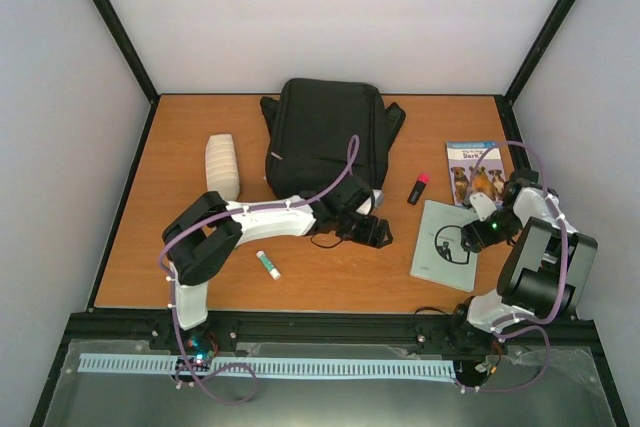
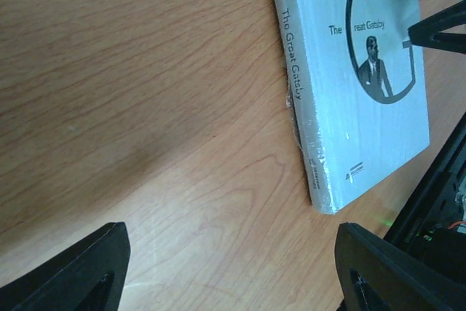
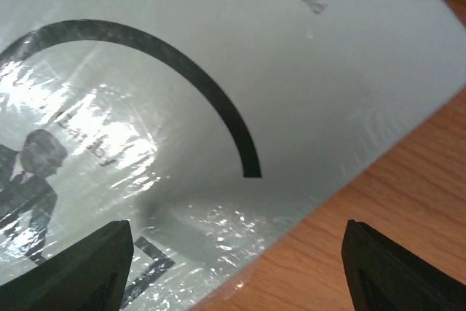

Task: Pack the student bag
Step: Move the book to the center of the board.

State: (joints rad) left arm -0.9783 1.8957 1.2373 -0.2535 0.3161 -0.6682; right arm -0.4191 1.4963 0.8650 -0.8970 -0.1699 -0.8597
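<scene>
While the student bag [image 1: 325, 137] lies flat at the far centre of the table [image 1: 330, 282], both grippers work nearer the front, only the right one to its right. Left gripper [image 2: 229, 253] — fingers spread wide, nothing between them — hangs over bare wood just beside the spine of the grey book [image 2: 357, 85] titled "The Great Gatsby". Right gripper [image 3: 237, 253] — equally wide open and empty — is above that book's shrink-wrapped cover. A pink-capped marker [image 1: 418, 188] and a dog book [image 1: 474, 169] lie beyond it.
</scene>
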